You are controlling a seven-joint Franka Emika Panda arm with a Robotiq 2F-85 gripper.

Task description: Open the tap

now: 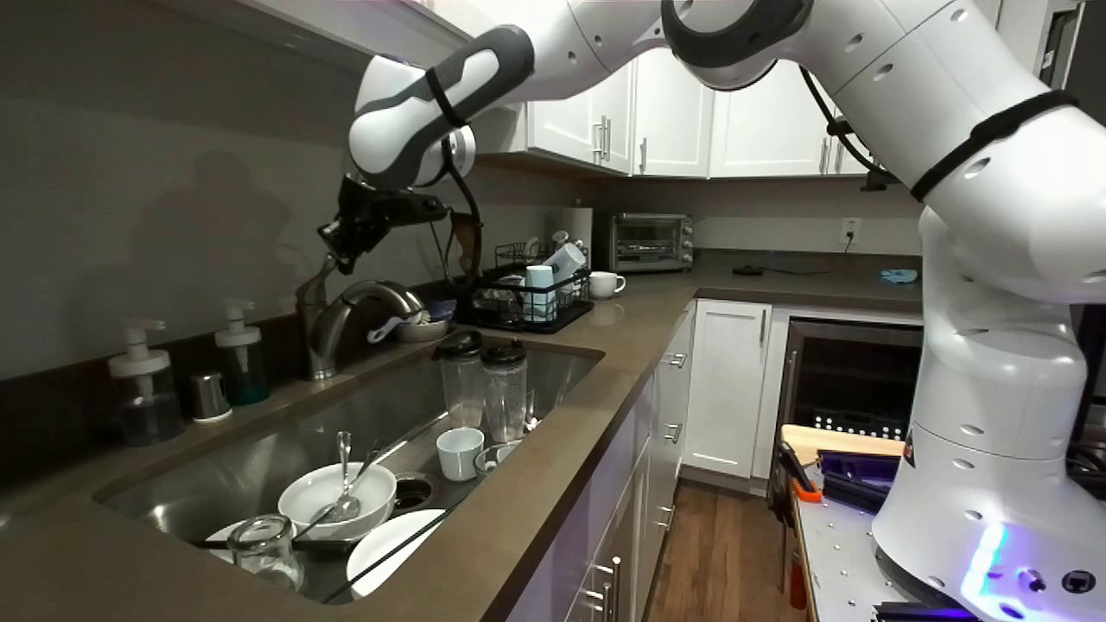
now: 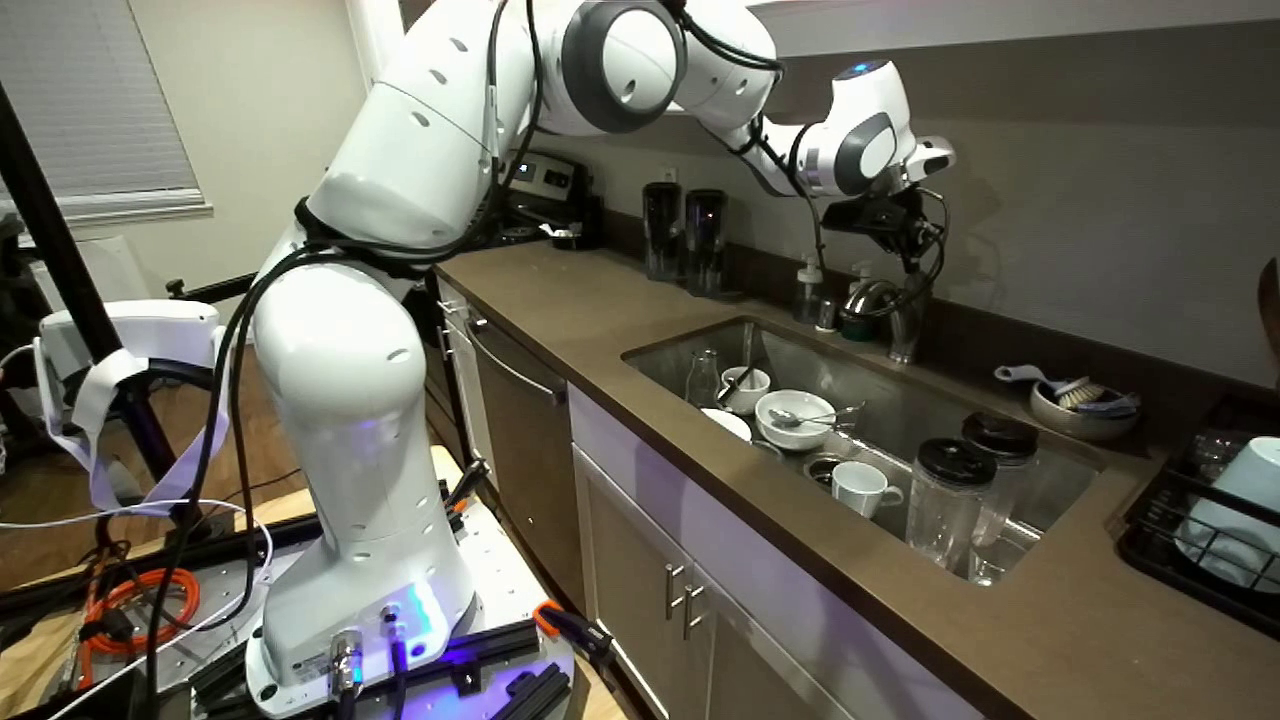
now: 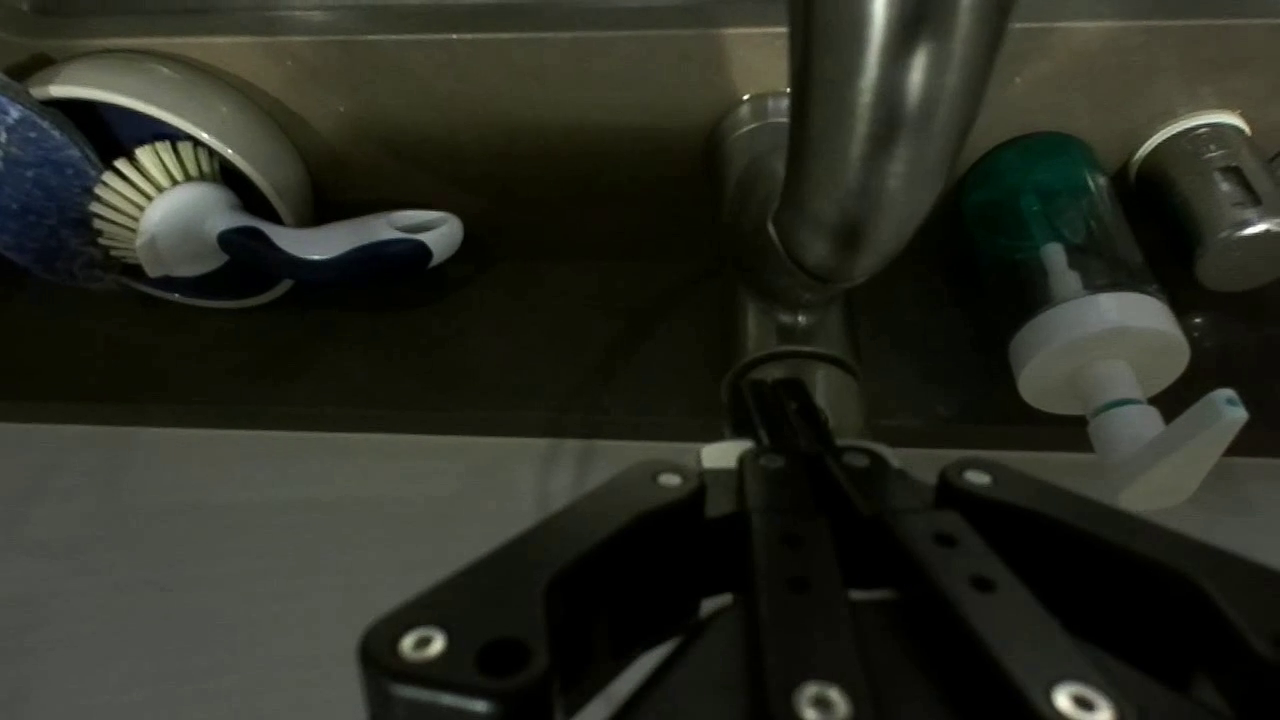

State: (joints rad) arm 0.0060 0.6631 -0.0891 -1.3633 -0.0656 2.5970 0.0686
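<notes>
The tap is a brushed metal faucet with an arched spout; it shows in both exterior views [image 1: 321, 341] [image 2: 904, 335] behind the sink. In the wrist view its thick spout [image 3: 890, 130] comes down from the top. Its lever [image 1: 311, 289] points up at the back, toward the fingertips. My gripper [image 1: 346, 263] is above the tap, pointing down, its tips close to the lever's upper end. In the wrist view my gripper [image 3: 785, 385] has its fingers together, overlapping the tap's round rear part. I see nothing between them. Whether they touch the lever cannot be told.
The sink [image 1: 553, 380] holds bowls, cups and tall lidded bottles [image 1: 505, 389]. Soap dispensers [image 3: 1090, 300] and a small metal cup [image 3: 1210, 200] stand beside the tap. A bowl with a brush [image 3: 330, 245] is on the other side. A dish rack [image 1: 553, 302] stands farther along.
</notes>
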